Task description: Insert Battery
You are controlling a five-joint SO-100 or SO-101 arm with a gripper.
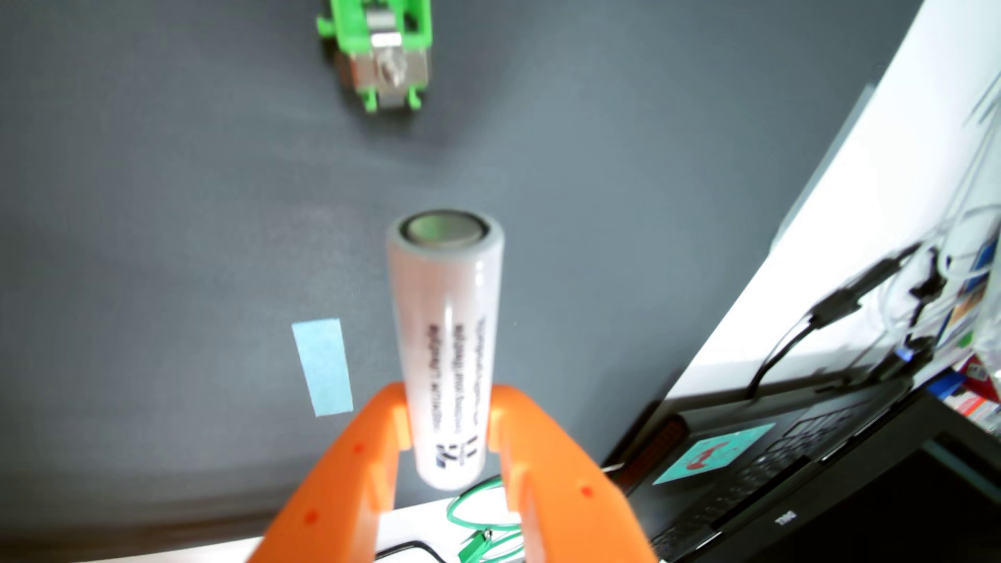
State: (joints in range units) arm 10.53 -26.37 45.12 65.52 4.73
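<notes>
Now | dark mat (blue tape) | laptop right | fingers grip battery

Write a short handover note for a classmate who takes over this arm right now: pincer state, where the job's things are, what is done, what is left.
Pincer: shut on the battery, orange fingers gripping its lower part, one on each side.
Battery: white cylinder, held clear of the dark mat, its free end pointing toward the camera.
Holder: the green battery holder sits on the mat at the top of the wrist view, apart from the battery, with no cell visible in the part shown.
Done: battery picked up.
Left: carry it to the holder, line it up, seat it, release.
</notes>
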